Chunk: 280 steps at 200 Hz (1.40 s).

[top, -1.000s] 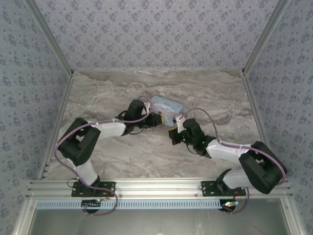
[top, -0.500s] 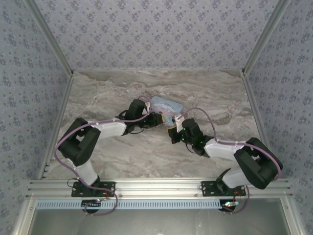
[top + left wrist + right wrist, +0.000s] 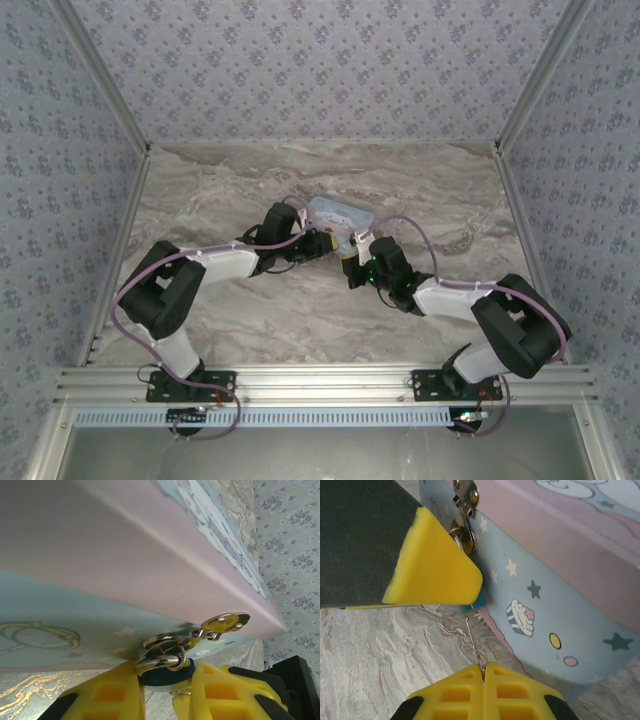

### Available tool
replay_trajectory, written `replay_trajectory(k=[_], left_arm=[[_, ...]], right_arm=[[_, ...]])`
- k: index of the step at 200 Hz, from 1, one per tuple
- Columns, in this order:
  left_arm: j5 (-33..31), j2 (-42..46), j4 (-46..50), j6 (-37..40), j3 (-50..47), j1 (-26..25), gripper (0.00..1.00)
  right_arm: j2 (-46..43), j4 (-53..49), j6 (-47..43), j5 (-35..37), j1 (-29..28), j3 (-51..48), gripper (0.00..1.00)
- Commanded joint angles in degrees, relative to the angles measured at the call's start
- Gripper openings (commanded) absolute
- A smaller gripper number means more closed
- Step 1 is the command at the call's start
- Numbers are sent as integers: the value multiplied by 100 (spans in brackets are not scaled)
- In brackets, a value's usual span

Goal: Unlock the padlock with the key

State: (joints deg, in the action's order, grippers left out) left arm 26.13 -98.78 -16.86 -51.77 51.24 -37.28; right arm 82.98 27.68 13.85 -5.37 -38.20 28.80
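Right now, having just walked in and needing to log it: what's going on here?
The left gripper clamps the padlock, which hangs on the latch of the pale blue tin. The right gripper pinches the key, its tip close to the padlock. The key doesn't look inserted yet.

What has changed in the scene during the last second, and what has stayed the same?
The right arm swung its elbow left, and the right gripper, shut on the key, edged slightly toward the tin. The left gripper stayed clamped on the padlock; the tin did not move.
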Motion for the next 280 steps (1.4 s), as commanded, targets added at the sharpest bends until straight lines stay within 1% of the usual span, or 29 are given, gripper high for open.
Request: replay_trajectory(k=[1, 56, 181, 226, 249, 280], left_arm=[[45, 158, -242, 0, 202, -38, 20], [50, 158, -266, -13, 189, -42, 20], [163, 175, -274, -105, 210, -42, 20], [194, 166, -294, -132, 180, -51, 20], [200, 165, -309, -131, 179, -48, 20], [203, 149, -332, -133, 184, -46, 20]], right_arm=[[116, 106, -97, -70, 43, 195, 0], [241, 83, -75, -61, 50, 295, 0], [303, 343, -41, -298, 179, 516, 0], [411, 447, 101, -485, 299, 607, 0], [496, 686, 331, -735, 439, 531, 0], [579, 712, 433, -988, 529, 557, 0]])
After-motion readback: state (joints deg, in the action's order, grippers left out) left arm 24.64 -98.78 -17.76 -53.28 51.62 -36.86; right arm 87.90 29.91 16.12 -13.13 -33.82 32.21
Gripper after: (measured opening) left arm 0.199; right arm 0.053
